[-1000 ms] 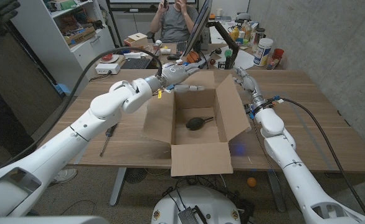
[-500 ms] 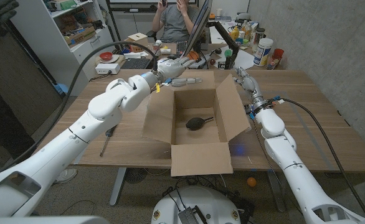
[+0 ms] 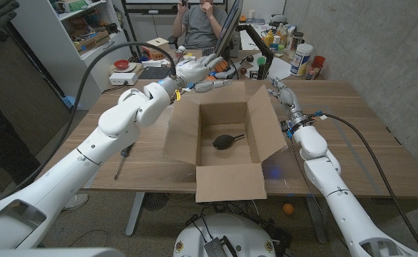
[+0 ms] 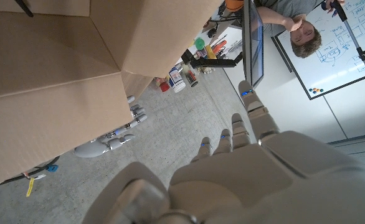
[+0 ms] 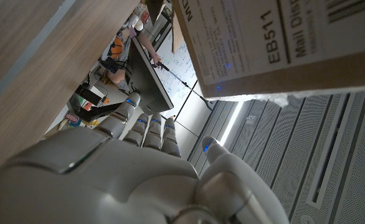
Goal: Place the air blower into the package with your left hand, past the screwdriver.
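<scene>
Looking down, I see the wooden table (image 3: pixel 352 107) holding the box (image 3: pixel 227 153); left hand (image 3: pixel 195 71) empty, fingers spread; right hand (image 3: pixel 279 89) open and empty; a person (image 3: pixel 202 21) sits behind.

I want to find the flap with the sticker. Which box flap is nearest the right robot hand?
The right-side flap of the cardboard box. It leans toward the right robot hand; the other flaps point elsewhere.

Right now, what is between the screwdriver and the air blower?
In the head view, the cardboard box's left wall and flap stand between the screwdriver on the table and the air blower lying inside the box.
</scene>
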Tool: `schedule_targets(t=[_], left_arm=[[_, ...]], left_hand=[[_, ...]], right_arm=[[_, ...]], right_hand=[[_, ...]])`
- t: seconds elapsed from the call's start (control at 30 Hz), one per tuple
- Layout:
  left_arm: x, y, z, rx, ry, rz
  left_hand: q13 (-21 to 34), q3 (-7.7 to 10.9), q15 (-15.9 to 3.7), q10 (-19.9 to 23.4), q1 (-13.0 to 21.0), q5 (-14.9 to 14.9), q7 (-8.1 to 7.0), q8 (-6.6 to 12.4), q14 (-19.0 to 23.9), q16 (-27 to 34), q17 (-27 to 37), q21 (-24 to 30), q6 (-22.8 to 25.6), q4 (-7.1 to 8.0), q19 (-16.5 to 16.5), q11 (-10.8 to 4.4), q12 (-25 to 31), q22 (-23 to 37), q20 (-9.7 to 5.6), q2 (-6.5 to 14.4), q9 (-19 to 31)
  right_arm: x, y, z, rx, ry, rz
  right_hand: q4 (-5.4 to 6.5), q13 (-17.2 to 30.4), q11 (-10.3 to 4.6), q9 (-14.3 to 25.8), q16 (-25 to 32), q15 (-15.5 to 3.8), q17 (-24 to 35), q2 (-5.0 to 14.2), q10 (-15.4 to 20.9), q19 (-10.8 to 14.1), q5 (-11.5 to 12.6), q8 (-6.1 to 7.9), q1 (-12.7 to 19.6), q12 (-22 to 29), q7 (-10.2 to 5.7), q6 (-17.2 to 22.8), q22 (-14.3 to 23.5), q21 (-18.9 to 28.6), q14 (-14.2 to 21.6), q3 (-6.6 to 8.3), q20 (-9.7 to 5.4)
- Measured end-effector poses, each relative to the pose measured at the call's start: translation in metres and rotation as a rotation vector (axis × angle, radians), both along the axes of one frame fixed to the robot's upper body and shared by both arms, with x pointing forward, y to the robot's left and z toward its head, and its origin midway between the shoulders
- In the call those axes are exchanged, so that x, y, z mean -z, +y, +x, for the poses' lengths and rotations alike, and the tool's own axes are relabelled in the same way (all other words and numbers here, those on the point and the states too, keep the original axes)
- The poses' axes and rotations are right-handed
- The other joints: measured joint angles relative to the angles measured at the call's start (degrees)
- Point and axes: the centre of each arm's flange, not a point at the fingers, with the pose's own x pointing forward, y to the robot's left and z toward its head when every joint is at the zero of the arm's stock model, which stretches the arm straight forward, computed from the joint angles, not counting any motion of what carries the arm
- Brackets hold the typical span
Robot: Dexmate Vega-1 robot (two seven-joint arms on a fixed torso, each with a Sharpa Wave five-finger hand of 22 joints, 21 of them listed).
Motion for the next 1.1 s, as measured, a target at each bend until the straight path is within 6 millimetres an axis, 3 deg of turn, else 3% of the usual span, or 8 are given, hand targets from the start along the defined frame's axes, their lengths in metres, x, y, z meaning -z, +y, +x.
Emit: schedule_targets(t=[0.57,1.1], left_arm=[[-0.009,0.007,-0.013,0.044,-0.017,-0.089],[-0.021,0.029,-0.02,0.088,-0.039,-0.208]], left_hand=[[-0.3,0.01,0.15,-0.4,-0.2,0.0,-0.32,0.0,-2.9,0.0,0.0,0.0,-0.3,0.0,-4.7,0.17,0.0,0.0,-0.11,0.2,0.0],[-0.3,0.01,-0.09,-0.4,-0.4,0.0,-0.32,0.27,-3.7,0.3,0.0,0.0,-0.3,0.0,-7.5,0.16,0.7,0.0,-0.18,-0.1,0.0]], right_arm=[[0.003,0.0,-0.008,0.01,-0.002,0.002],[0.013,0.003,-0.026,0.056,-0.005,0.02]], right_hand=[[0.0,0.0,0.31,0.0,0.0,0.0,0.0,0.0,0.3,0.0,0.0,0.0,0.0,0.0,0.0,0.0,0.0,0.0,0.0,0.0,0.0],[-0.24,0.0,0.31,0.0,0.0,-0.33,0.0,0.0,0.3,-0.5,0.0,0.0,0.0,0.0,0.01,0.6,0.0,-0.4,0.3,-0.24,-0.1]])
